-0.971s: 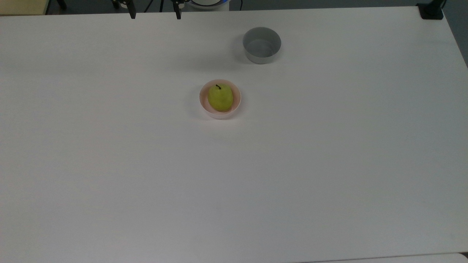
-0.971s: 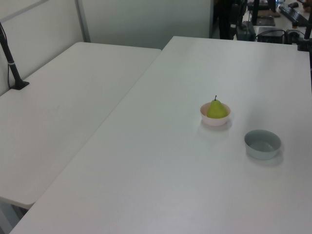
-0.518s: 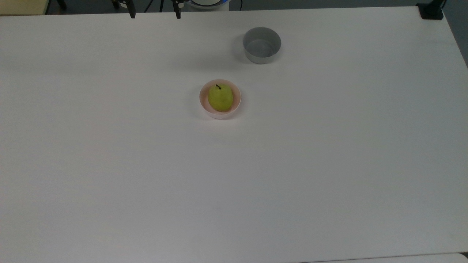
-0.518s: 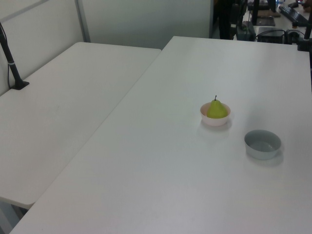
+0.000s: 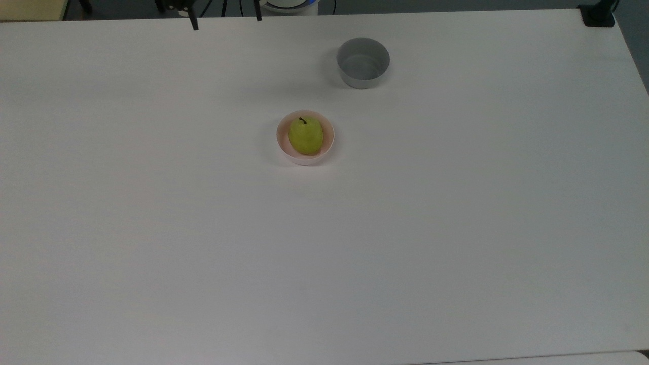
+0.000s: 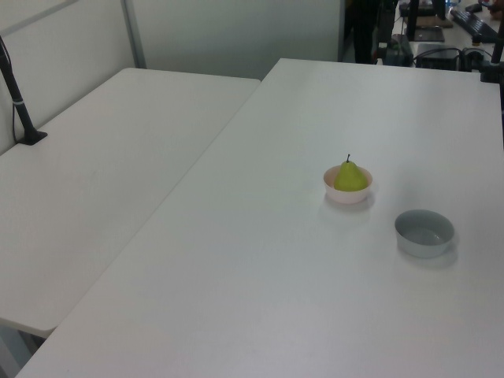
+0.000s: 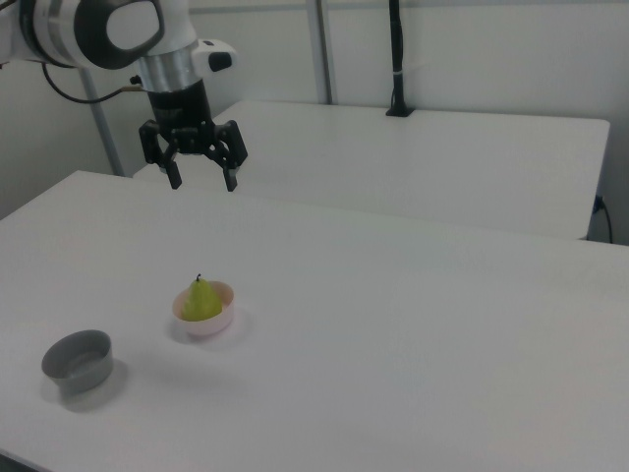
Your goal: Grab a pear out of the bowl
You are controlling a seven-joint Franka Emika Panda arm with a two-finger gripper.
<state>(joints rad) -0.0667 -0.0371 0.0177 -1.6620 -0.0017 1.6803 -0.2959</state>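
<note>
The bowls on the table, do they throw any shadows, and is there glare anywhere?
In the top view the grey bowl casts a faint soft shadow to the top view's left, and the pink bowl barely any. In the right view the table looks evenly lit, with no bright glare; soft shadows sit beside both bowls.

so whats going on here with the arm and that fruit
A robot arm is setting up to take the pear out of the pink bowl. The gripper hangs high above the white table with its jaws spread and nothing between them. The pear sits upright in the bowl, stem up, untouched. An empty grey bowl stands apart from it, on the right view's left.
</note>
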